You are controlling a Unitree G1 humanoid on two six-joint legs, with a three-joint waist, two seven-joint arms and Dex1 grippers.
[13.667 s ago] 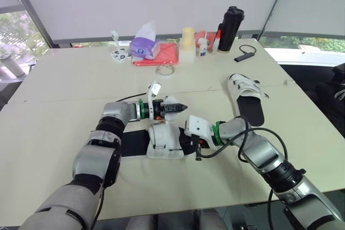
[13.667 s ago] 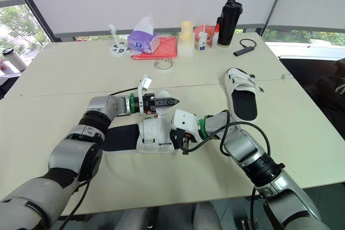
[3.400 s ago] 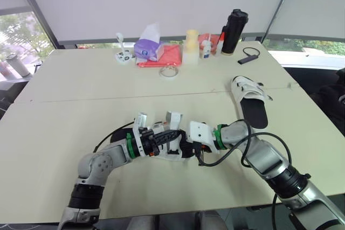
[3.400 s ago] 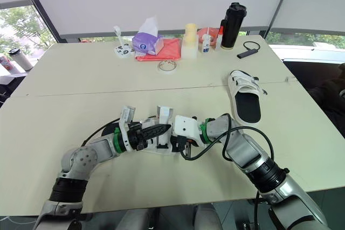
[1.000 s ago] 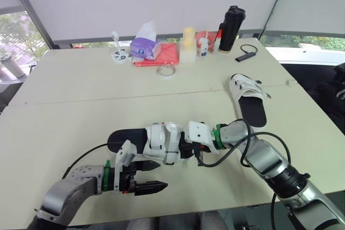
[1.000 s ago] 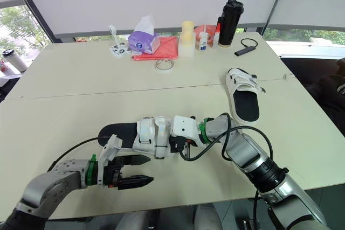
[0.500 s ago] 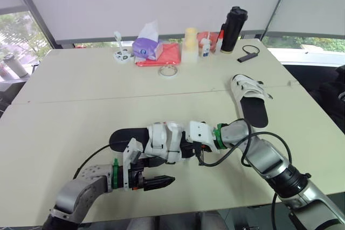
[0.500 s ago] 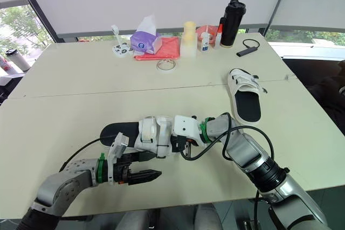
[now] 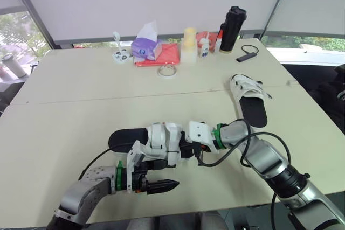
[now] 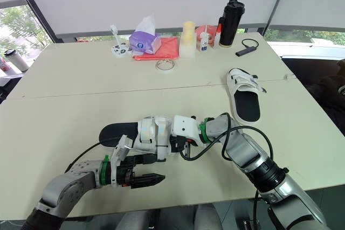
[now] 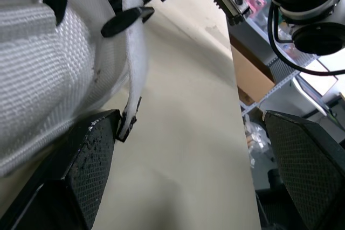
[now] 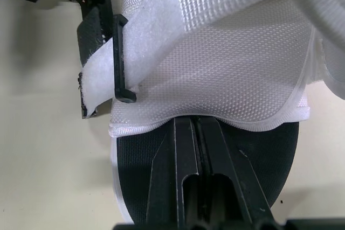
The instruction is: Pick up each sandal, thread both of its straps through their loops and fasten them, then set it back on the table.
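Black fingers pressed together with nothing between them, the right gripper (image 12: 195,125) pokes into the toe end of the near sandal (image 9: 161,143). Its tips lie on the dark footbed under the white mesh upper. I judge it is there to pin the shoe flat while the other arm works.

The left gripper (image 11: 188,119) rests spread wide at the sandal's near side, one finger (image 11: 86,154) touching the loose tip of a white hook-and-loop strap (image 11: 136,57). That strap runs through its black loop (image 12: 119,60) but hangs free, not pressed down. The open jaws look placed to catch the tip and fold it back.

The sandal lies on the beige table (image 9: 59,117), near its front edge. The second sandal (image 9: 249,98) sits well apart toward the robot's right, with both grippers away from it.
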